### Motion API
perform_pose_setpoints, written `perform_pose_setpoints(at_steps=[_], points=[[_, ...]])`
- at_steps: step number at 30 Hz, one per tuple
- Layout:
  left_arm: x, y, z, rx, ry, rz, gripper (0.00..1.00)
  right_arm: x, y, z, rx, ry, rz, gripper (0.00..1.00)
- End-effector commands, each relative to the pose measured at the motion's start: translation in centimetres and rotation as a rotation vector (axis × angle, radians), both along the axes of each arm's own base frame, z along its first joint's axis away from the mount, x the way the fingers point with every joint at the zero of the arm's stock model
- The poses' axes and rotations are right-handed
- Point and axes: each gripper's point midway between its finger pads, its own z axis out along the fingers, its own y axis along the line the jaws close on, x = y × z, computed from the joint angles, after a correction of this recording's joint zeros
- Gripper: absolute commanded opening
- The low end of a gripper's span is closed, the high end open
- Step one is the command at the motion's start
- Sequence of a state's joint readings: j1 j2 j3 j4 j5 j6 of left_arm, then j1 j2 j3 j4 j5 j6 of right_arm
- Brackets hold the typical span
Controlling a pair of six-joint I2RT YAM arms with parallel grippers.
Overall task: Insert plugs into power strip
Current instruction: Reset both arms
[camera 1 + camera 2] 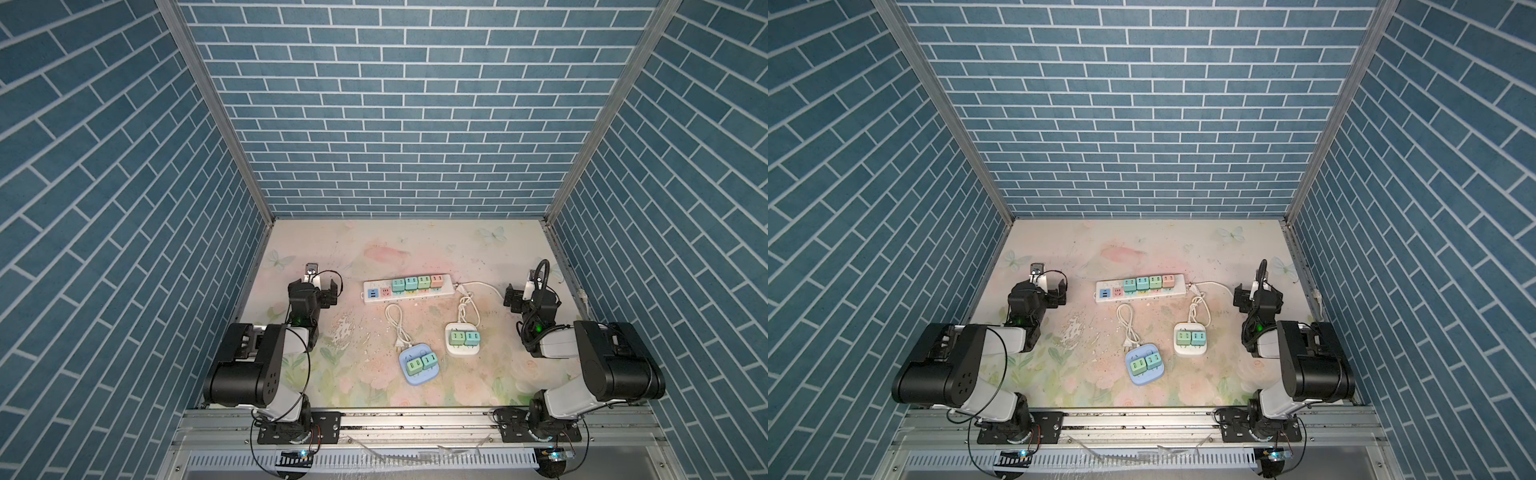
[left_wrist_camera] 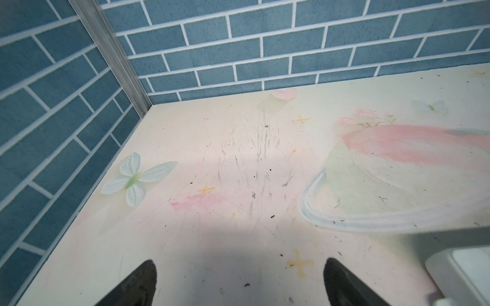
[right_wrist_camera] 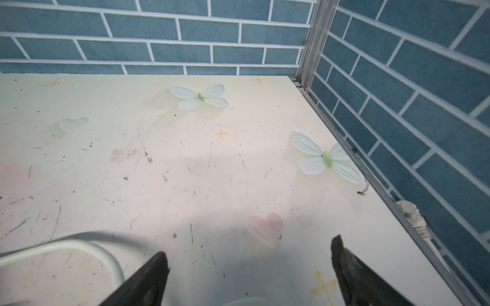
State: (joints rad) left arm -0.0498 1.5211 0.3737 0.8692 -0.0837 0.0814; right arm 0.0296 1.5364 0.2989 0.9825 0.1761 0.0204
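- Plugs on the long power strip (image 1: 371, 294): two teal plugs (image 1: 411, 283), one green plug and one pinkish-tan plug (image 1: 436, 281) stand side by side in its sockets, filling the stretch toward my right.
- Plugs on the white square strip (image 1: 461, 352): one green plug and one teal plug (image 1: 464, 337) sit seated, touching each other.
- Plugs on the blue square strip (image 1: 409, 379): one green plug and one teal plug sit seated likewise.
- Loose plugs: I see none on the table (image 1: 415, 249). All eight appear inserted, so I judge the task done or nearly so.
- Long axis: the long power strip lies crosswise, running from my left arm's side to my right arm's side, far of both square strips.
- Free socket: a pink socket (image 1: 386, 292) near the strip's left end shows no plug. It lies nearer my left arm than my right.
- Left gripper (image 2: 240, 265): the jaws stand wide apart and hold nothing. It rests off the strip's left end, whose white corner (image 2: 464, 273) shows beside one finger in the left wrist view.
- Right gripper (image 3: 249, 247): the jaws stand wide apart and hold nothing. It rests off the strip's right end, with the strip's white cord (image 3: 79, 245) curving near one finger.
- Governing relation: every plug lies inward from both grippers, between them, and neither gripper points at one.
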Motion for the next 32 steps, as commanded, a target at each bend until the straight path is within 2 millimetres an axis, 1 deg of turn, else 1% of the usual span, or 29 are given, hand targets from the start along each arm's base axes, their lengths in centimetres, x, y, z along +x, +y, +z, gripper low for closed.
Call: perform_pose_setpoints(at_steps=[1,5,32], points=[[0.38,0.15,0.12,-0.013,0.001,0.001,1.00,0.78,-0.26,1.18,0.002,-0.032,-0.013,0.99],[0.32,0.19,0.07,-0.011,0.002,0.003,1.00,1.22,-0.57,1.13,0.003,-0.026,-0.030,0.99],[0.31,0.13,0.03,-0.011,0.003,0.001,0.99,1.24,-0.54,0.99,0.011,-0.016,-0.022,0.99]])
